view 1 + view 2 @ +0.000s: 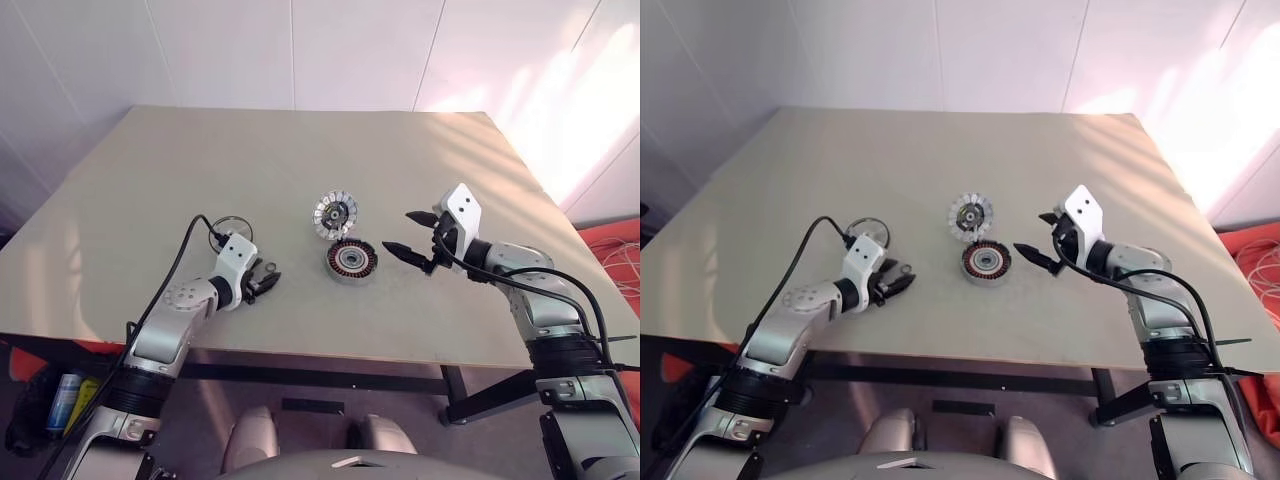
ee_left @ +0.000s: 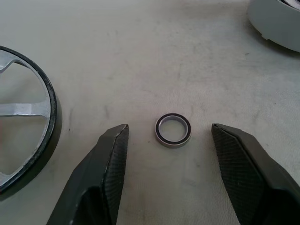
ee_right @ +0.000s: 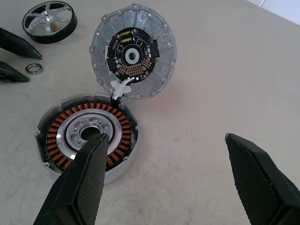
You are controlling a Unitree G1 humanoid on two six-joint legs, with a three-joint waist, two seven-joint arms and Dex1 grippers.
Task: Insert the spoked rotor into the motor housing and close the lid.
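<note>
The motor housing (image 1: 351, 260) lies flat mid-table, coppery windings around a pale centre (image 3: 75, 124). A segmented silver lid (image 3: 133, 51) with a dark circuit board stands tilted up from its far edge, joined by a white piece. To the left lies the spoked rotor (image 1: 232, 228), a shiny wheel with a black rim (image 2: 51, 117). My left gripper (image 1: 270, 276) is low on the table beside the rotor, open, its fingertips on either side of a small metal ring (image 2: 173, 130) with gaps on both sides. To the right of the housing, my right gripper (image 1: 399, 231) hovers open and holds nothing.
The beige table (image 1: 300, 150) has its front edge just behind both arms. A white wall stands behind the far edge. Orange material and white cables (image 1: 620, 260) lie on the floor to the right. A black cable loops over my left wrist.
</note>
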